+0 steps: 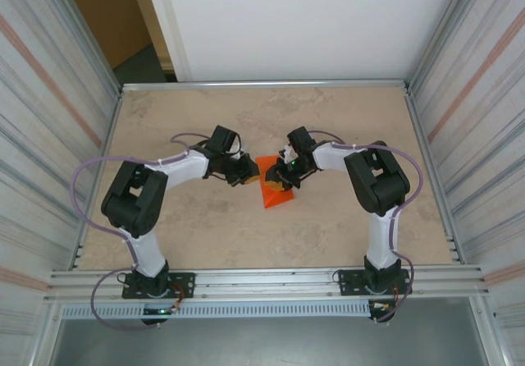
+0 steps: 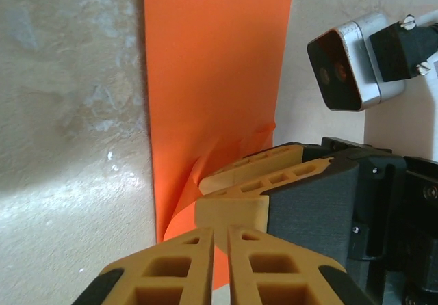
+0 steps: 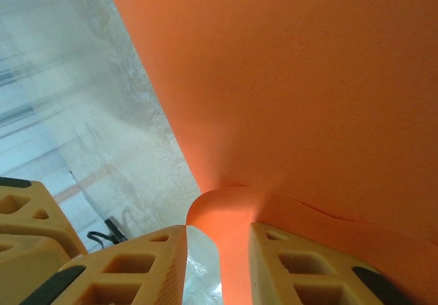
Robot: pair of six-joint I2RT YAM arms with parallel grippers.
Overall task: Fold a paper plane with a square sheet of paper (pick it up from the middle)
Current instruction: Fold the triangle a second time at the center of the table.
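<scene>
I see the square sheet of paper [image 1: 274, 187] mid-table [image 1: 344, 120]; the right gripper [image 3: 217, 264] is part open around its folded edge, the left gripper [image 2: 217, 264] pressed together beside it.

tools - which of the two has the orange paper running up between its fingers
The right tool: a curl of the orange paper rises through its finger gap. The left tool has fingers nearly together.

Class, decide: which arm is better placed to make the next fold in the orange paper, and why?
Probably the right. Its tool has a curl of the orange paper between its fingers, while the left tool looks nearly closed at the paper's edge, with no clear hold.
</scene>
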